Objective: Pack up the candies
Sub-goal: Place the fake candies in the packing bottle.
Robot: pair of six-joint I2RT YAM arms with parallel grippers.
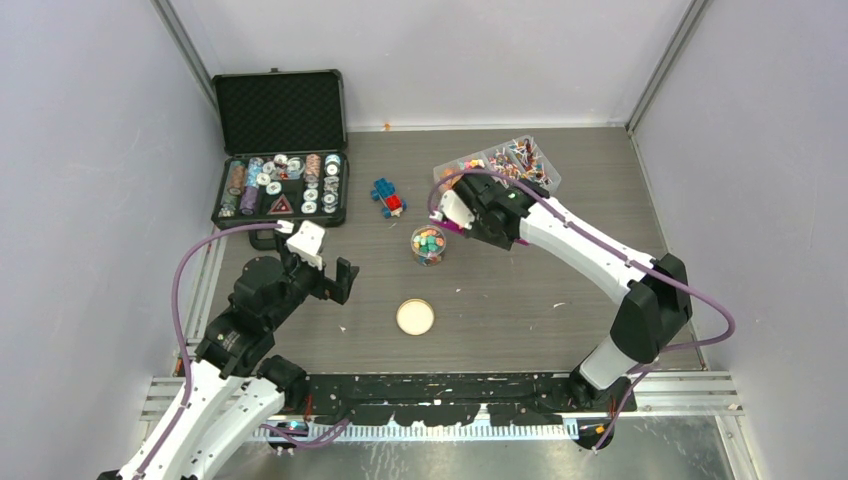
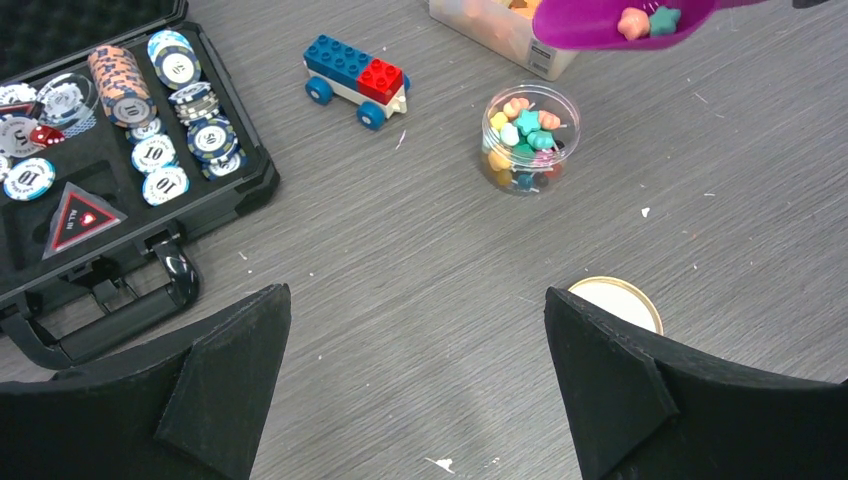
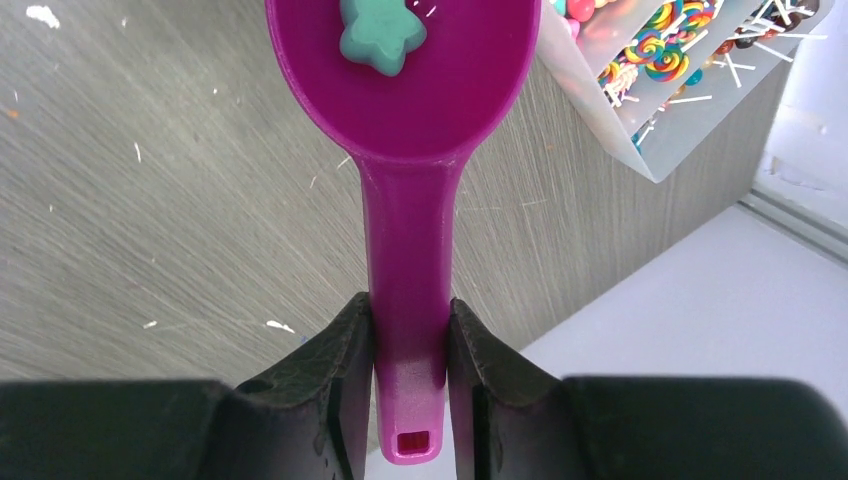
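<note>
Multicoloured candies (image 1: 429, 240) fill a small clear jar (image 1: 430, 260) at mid-table; both also show in the left wrist view, the candies (image 2: 525, 130) inside the jar (image 2: 525, 188). More candies and lollipops (image 3: 655, 55) lie in a clear tub (image 1: 527, 141) at the back right. My right gripper (image 3: 410, 310) is shut on the handle of a purple scoop (image 3: 410, 110). The scoop carries a teal star candy (image 3: 380, 35) and is held above the table between tub and jar (image 2: 620, 20). My left gripper (image 2: 417, 292) is open and empty, well above bare table, near-left of the jar.
A round cork-rimmed lid (image 1: 415, 317) lies near the front, beside my left gripper's right finger (image 2: 600, 370). A blue-and-red toy brick car (image 1: 388, 197) stands left of the jar. An open black case (image 1: 280, 110) with poker chips sits at the back left.
</note>
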